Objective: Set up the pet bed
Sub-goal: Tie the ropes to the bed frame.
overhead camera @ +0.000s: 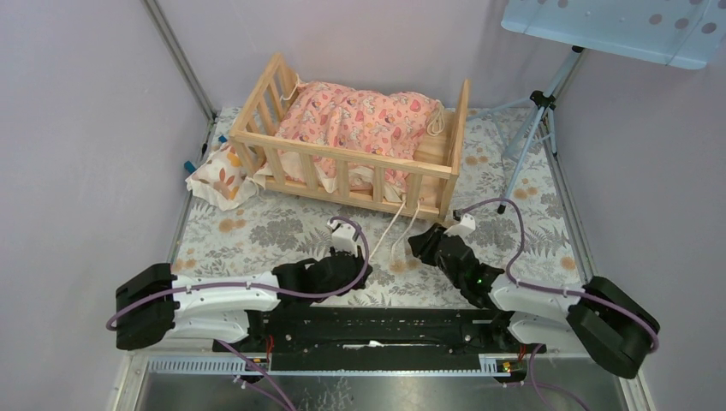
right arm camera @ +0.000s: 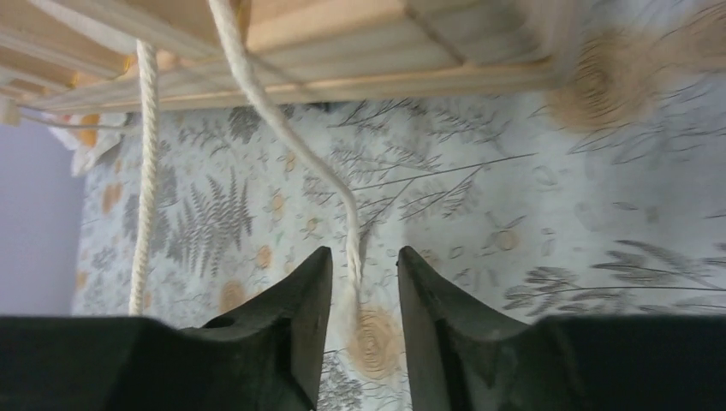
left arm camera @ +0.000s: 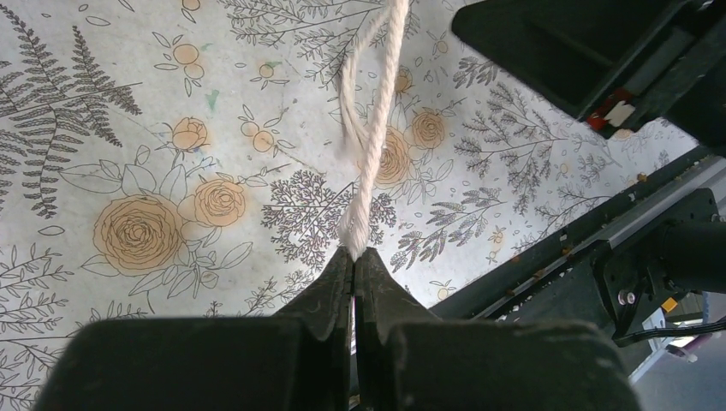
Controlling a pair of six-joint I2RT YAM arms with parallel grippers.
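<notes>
While the left gripper (left arm camera: 354, 253) clamps cord (left arm camera: 373, 158), the right gripper (right arm camera: 364, 262) gapes near another cord (right arm camera: 289, 135).

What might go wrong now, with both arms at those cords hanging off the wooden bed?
1. The left gripper is shut on just the tip of a cord; a pull may slip it free.
2. The right gripper is open with the other cord beyond its fingertips; closing may miss it.
3. Tugging the cords might drag the pet bed and shift the pink cushion inside.
</notes>
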